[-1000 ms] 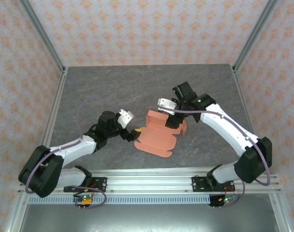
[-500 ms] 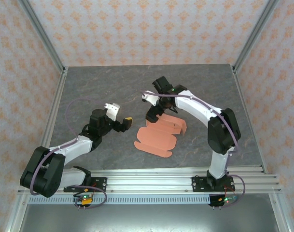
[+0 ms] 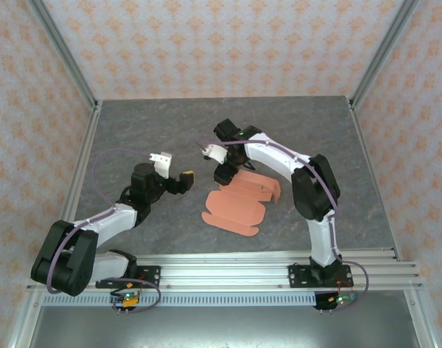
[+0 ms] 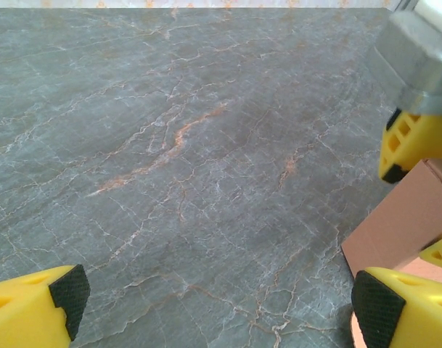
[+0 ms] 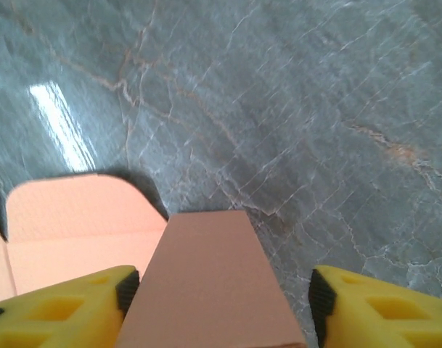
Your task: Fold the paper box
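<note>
Salmon-orange thin-card paper box is lying mostly flat as a die-cut sheet on the grey marbled desk, with a raised wall along its far side and an end flap standing at each end of it. Right hand is straddling the left end flap, fingers wide and not clamping, likely lining up to pinch it or tip it over. Left hand is hovering near the sheet's left edge, spread wide and holding nothing, probably placed to brace the card.
</note>
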Tool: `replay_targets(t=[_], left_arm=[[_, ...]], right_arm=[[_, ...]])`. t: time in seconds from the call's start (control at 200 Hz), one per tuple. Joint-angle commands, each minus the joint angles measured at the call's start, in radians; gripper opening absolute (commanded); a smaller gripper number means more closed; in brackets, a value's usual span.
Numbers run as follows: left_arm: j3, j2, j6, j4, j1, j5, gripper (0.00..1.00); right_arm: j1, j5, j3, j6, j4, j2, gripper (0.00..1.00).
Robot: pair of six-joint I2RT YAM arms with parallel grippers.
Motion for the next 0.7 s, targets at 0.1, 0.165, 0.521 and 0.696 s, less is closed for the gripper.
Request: replay_targets(t=[0.1, 0.165, 0.521, 0.696], left_arm=[[-0.004, -0.014, -0.010, 0.034, 0.006, 0.003, 0.97], [0.000, -0.013, 0.000, 0.031, 0.006, 0.032, 0.97], [0.047, -0.019, 0.227, -0.087, -0.113, 0.310, 0.96], [0.058, -0.023, 0.267, -0.112, -0.147, 0.346, 0.96]], right_arm=[[-0.003, -0.032, 0.025, -0.052, -0.065, -0.013, 0.42], [-0.003, -0.051, 0.017, -0.071, -0.059, -0.022, 0.39], [0.001, -0.168, -0.075, -0.350, -0.135, -0.177, 0.40], [0.001, -0.188, -0.178, -0.456, -0.098, -0.312, 0.42]])
